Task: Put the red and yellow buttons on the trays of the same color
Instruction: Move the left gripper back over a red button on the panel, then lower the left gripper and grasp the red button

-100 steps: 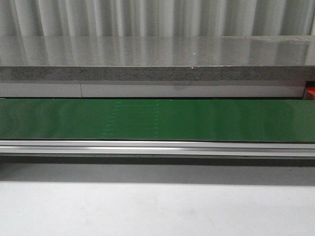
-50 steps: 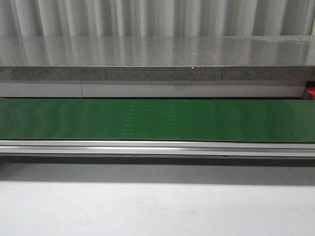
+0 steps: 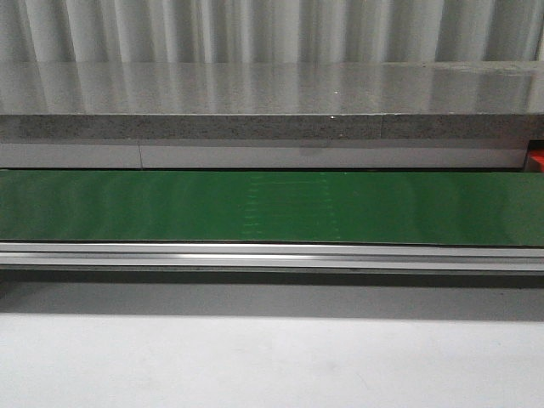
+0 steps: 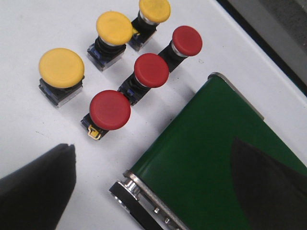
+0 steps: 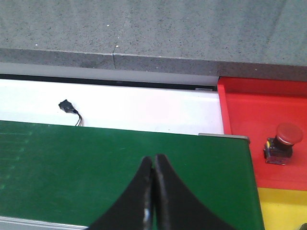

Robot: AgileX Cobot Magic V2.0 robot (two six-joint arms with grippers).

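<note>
In the left wrist view, three yellow buttons (image 4: 61,68) (image 4: 113,28) (image 4: 154,9) and three red buttons (image 4: 110,109) (image 4: 151,70) (image 4: 187,40) stand grouped on the white table beside the end of the green belt (image 4: 206,163). My left gripper (image 4: 153,179) is open, its fingers (image 4: 41,187) wide apart with nothing between them, hanging just short of the buttons. My right gripper (image 5: 153,161) is shut and empty over the other end of the belt. Beside it, a red tray (image 5: 244,108) holds one red button (image 5: 282,141), and a yellow tray (image 5: 283,211) adjoins it.
The green belt (image 3: 272,208) runs across the front view in an aluminium frame (image 3: 272,255), behind it a grey stone counter (image 3: 272,93). A corner of the red tray (image 3: 537,159) shows at the far right. A small black connector with wires (image 5: 68,109) lies on white behind the belt.
Faint marks on the green belt have shifted to the right across the front view. Nothing else there has moved.
</note>
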